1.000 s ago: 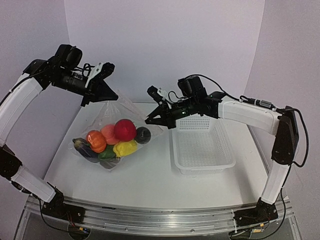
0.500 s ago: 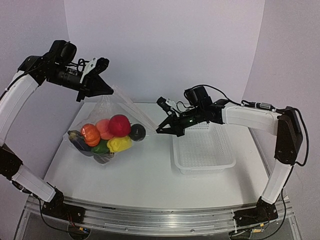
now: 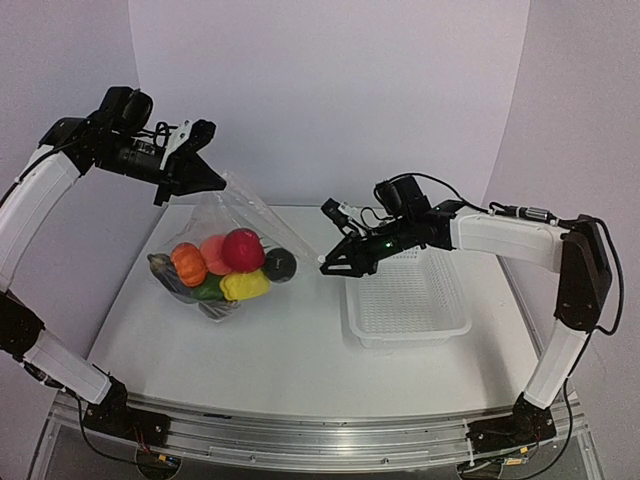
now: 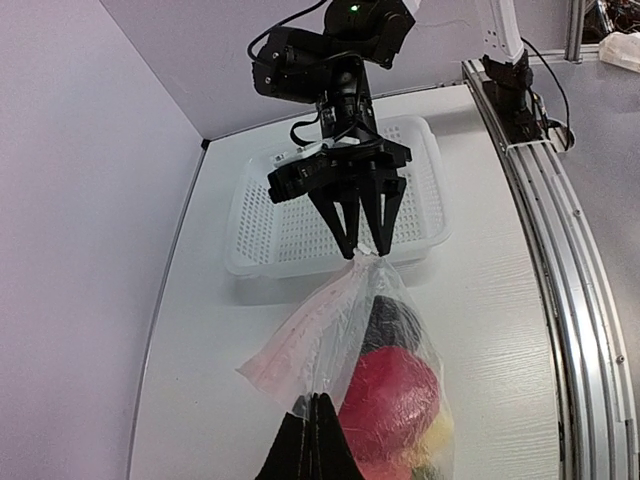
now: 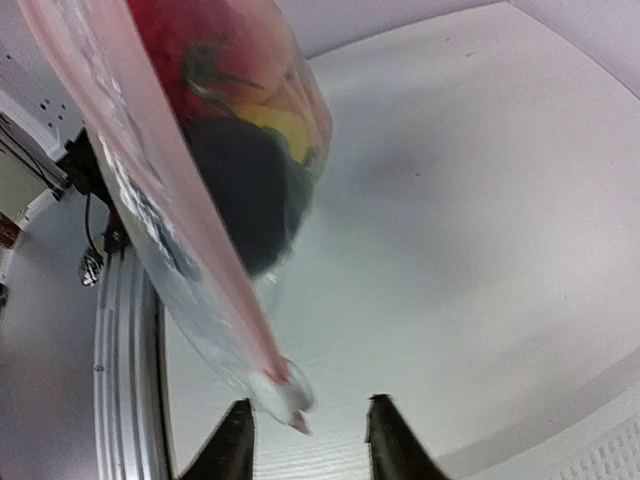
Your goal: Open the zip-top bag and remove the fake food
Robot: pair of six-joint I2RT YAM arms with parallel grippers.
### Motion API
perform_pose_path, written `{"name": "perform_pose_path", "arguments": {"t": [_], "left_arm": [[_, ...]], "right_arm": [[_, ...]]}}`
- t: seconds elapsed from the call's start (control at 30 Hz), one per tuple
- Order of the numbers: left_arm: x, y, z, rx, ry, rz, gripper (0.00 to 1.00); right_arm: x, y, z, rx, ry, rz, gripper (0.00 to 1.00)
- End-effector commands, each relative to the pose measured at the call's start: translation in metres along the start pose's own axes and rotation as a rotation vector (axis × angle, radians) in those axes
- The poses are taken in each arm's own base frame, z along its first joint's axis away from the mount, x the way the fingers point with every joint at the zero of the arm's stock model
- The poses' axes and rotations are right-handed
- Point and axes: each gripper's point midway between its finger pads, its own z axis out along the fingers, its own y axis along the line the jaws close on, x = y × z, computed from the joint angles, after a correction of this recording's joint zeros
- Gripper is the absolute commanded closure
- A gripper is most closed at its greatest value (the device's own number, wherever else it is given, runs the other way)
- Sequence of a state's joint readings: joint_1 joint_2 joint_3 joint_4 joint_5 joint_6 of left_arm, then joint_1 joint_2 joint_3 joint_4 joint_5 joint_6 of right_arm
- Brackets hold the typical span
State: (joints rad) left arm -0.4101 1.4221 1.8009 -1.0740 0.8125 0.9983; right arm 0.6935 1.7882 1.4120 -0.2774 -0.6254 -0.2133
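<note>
The clear zip-top bag (image 3: pixel 252 212) hangs from my left gripper (image 3: pixel 207 178), which is shut on its upper corner. In the left wrist view those fingertips (image 4: pixel 316 402) pinch the plastic next to the pink zip strip. The fake food (image 3: pixel 243 250) is bunched in the bag's low part, with red, orange, yellow, green and black pieces. My right gripper (image 3: pixel 325 266) is at the bag's far corner with its jaws apart. In the right wrist view that corner (image 5: pixel 288 392) lies loose between the open fingers (image 5: pixel 240 425), gripped by neither.
A white mesh basket (image 3: pixel 405 300) stands on the table under my right arm, right of the bag. The table's rail (image 4: pixel 560 260) runs along the near edge. Purple walls close in the back and sides.
The right gripper has pulled back to the right and opened, letting go of the bag's corner. The left gripper still holds the bag, which has swung slightly left.
</note>
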Motion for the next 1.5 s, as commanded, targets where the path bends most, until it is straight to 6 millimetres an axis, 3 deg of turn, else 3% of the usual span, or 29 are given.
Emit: {"name": "perform_pose_path", "arguments": {"t": [0.0,0.1,0.23,0.37,0.53,0.8,1.0,1.47], "left_arm": [[-0.022,-0.015,-0.018,-0.013,-0.096,0.207,1.00],[-0.004,-0.035,-0.013,0.057,-0.071,0.324,1.00],[0.016,-0.056,-0.008,0.130,-0.050,0.430,1.00],[0.025,-0.067,-0.004,0.143,-0.075,0.549,1.00],[0.020,-0.064,-0.001,0.119,-0.121,0.595,1.00],[0.024,-0.067,0.002,0.115,-0.134,0.559,1.00],[0.022,-0.064,0.002,0.111,-0.138,0.545,1.00],[0.021,-0.066,0.001,0.105,-0.139,0.540,1.00]], "right_arm": [[0.001,-0.005,-0.024,0.073,0.022,0.090,0.48],[-0.026,0.005,-0.042,0.095,-0.037,0.048,0.18],[-0.061,0.023,-0.057,0.098,-0.106,-0.028,0.14],[-0.082,0.047,-0.044,0.097,-0.118,-0.146,0.14],[-0.095,0.065,-0.022,0.086,-0.121,-0.226,0.19],[-0.100,0.058,0.001,0.075,-0.117,-0.234,0.32],[-0.102,0.065,0.012,0.025,-0.120,-0.250,0.35],[-0.095,0.056,0.042,-0.011,-0.090,-0.258,0.41]]}}
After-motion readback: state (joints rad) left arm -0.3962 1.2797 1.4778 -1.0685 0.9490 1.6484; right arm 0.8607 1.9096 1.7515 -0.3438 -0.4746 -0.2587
